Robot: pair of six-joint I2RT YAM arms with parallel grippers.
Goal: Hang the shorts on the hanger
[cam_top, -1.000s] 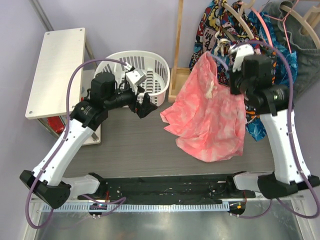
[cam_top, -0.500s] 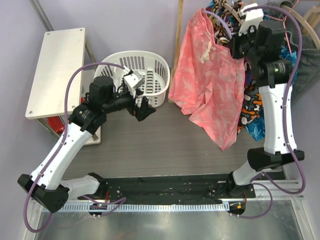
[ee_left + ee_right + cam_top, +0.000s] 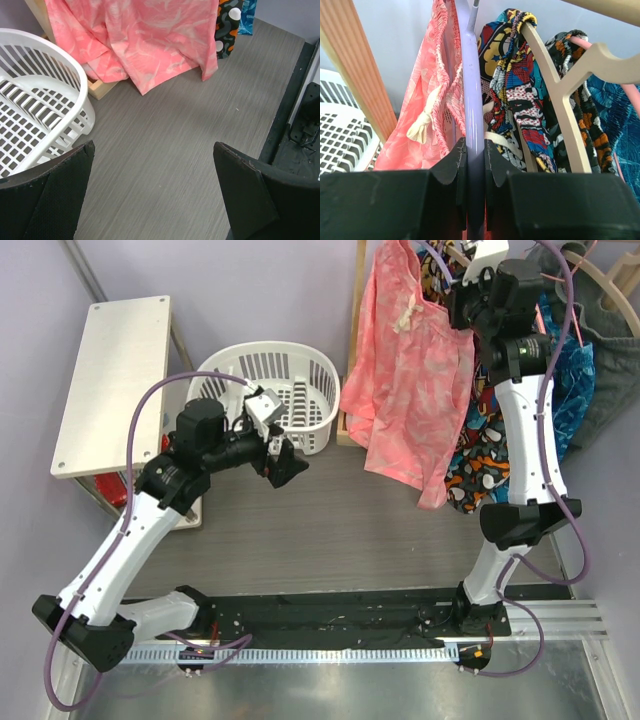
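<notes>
Upper right in the overhead view, the shorts [image 3: 410, 370] drape over the hanger [image 3: 472, 90] pinched by the right gripper [image 3: 474, 150], seemingly leaving only racking; the left gripper [image 3: 154, 150] gapes empty.

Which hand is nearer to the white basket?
Left. The left hand hovers just beside the basket; the right hand is far across, shut on the hanger by the shorts.

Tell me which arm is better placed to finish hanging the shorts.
Right. The right gripper is shut on the lavender hanger carrying the shorts. The left gripper is open beside the white laundry basket, far from both.
</notes>
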